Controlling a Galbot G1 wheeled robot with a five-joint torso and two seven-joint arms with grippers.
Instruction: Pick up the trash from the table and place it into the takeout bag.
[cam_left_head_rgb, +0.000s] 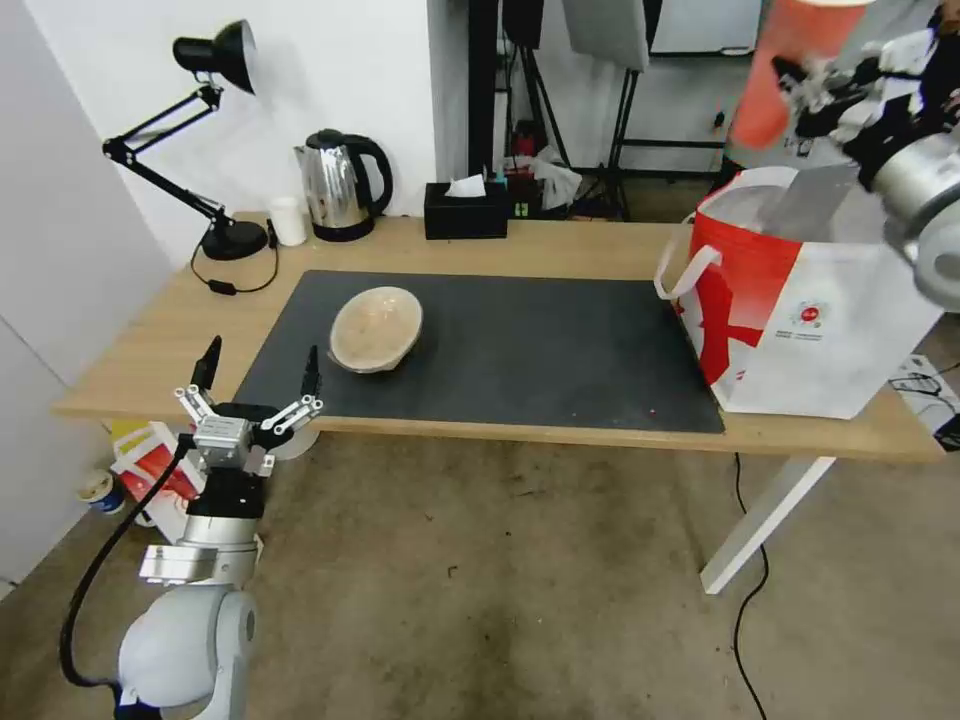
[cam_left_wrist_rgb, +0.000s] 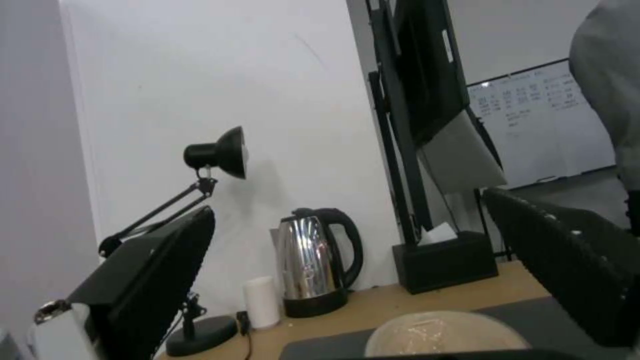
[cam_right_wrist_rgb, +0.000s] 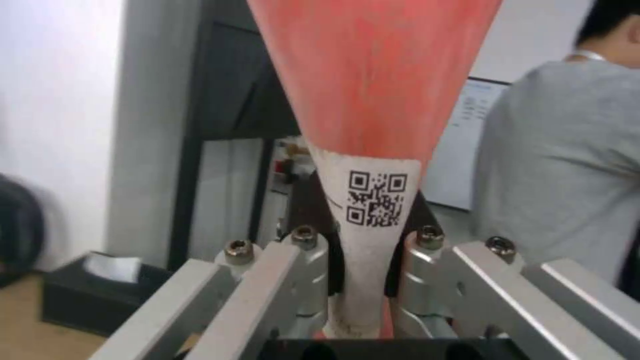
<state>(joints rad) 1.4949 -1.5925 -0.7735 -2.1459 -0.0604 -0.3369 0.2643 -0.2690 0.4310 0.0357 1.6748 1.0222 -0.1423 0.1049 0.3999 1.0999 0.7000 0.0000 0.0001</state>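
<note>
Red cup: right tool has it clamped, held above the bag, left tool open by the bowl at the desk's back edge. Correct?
Not quite. Head view shows the left tool at the desk's front edge. The rest holds: right tool grips the red cup above the bag, bowl nearby.

A rounded pale grey left arm (cam_left_head_rgb: 190, 640) carries a black cylindrical wrist, a looping black cable (cam_left_head_rgb: 95, 580) and a silver metal left gripper (cam_left_head_rgb: 258, 385) with black ribbed fingers (cam_left_head_rgb: 311, 372). The right gripper (cam_right_wrist_rgb: 363, 250) is bare silver aluminium links fastened with dark hex-socket screws (cam_right_wrist_rgb: 239, 246).

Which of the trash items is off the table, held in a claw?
The tall red drink cup, gripped by the right claw above the white-and-red takeout bag; the shallow beige bowl lies on the dark grey mat.
</note>
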